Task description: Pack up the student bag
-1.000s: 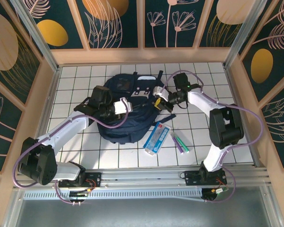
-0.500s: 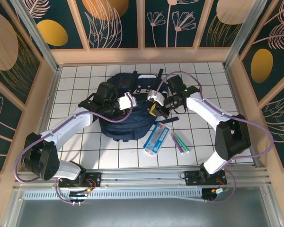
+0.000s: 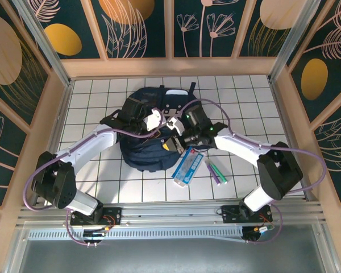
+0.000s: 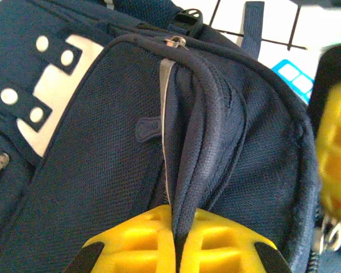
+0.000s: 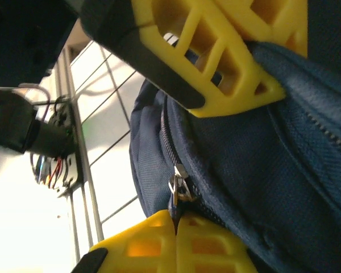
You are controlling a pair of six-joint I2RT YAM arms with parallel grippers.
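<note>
L claw (image 4: pixel 176 242): yellow fingers pressed together, pinching a raised fold of backpack (image 4: pixel 102 148) cloth btwn them. Fold runs straight ahead from the tips w/ a thin pale trim strip alongside. Further ahead on the same ridge is a small metal tab (image 4: pixel 176 41). Ahead-left of the claw is the grey flap (image 4: pixel 51 102) w/ dark straps & pale round studs.

R claw (image 5: pixel 175 242): fingers shut tight, pinching the zip pull (image 5: pixel 178 190) right at the tips. Zip track runs on ahead along the bag's edge. Just past that, L claw's fingers are clamped on the cloth, near R claw but apart.

From the top cam, both claws sit over the backpack's middle, tips close to each other. Backpack lies flat under them, about mid-table (image 3: pixel 102 170), white w/ a grid.

Just behind R claw, toward its own base, is a light-blue flat case (image 3: pixel 187 165). It's right by the bag's edge; touching or not, can't tell. Beyond the case, further out to R claw's right, a few pens (image 3: pixel 217 172), purple & green, lie on the table.
</note>
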